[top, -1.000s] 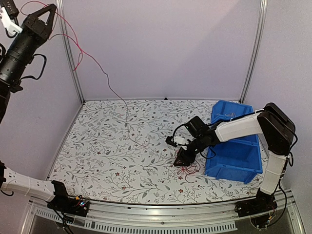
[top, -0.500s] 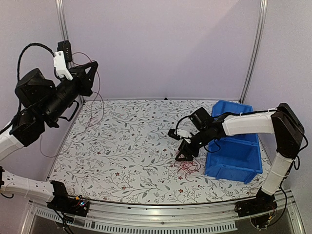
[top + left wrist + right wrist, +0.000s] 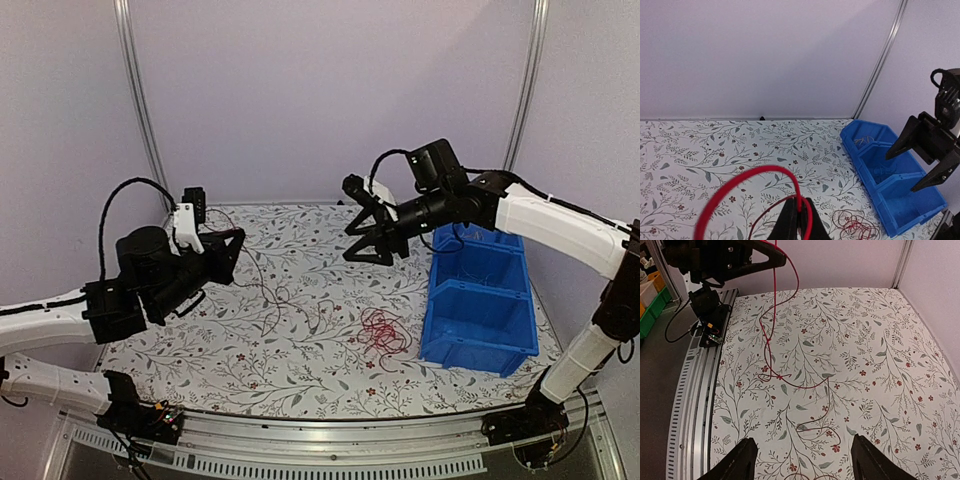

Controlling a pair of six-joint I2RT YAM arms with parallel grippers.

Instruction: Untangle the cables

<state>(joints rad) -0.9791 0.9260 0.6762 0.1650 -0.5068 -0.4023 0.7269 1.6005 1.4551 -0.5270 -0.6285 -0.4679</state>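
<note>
The cables are a small clump of thin red wires (image 3: 383, 333) lying on the floral table beside the blue bin; the clump also shows in the left wrist view (image 3: 857, 224). One long red wire (image 3: 272, 293) has come out of it and trails across the table. My left gripper (image 3: 238, 242) is shut on that red wire (image 3: 801, 200), which loops over its fingers, raised well above the table's left side. My right gripper (image 3: 350, 243) is open and empty, raised above the middle back of the table, well apart from the clump. The right wrist view shows the wire (image 3: 771, 335) hanging from the left gripper (image 3: 771, 260).
A blue three-compartment bin (image 3: 480, 300) stands at the right, with a few thin wires in its far compartment (image 3: 866, 141). A metal rail (image 3: 695, 390) runs along the table's near edge. Upright frame posts (image 3: 140, 100) stand at the back corners.
My left arm has swung down from high at the upper left to a lower spot well above the table, still holding the wire. My right gripper has lifted up and back off the clump.
</note>
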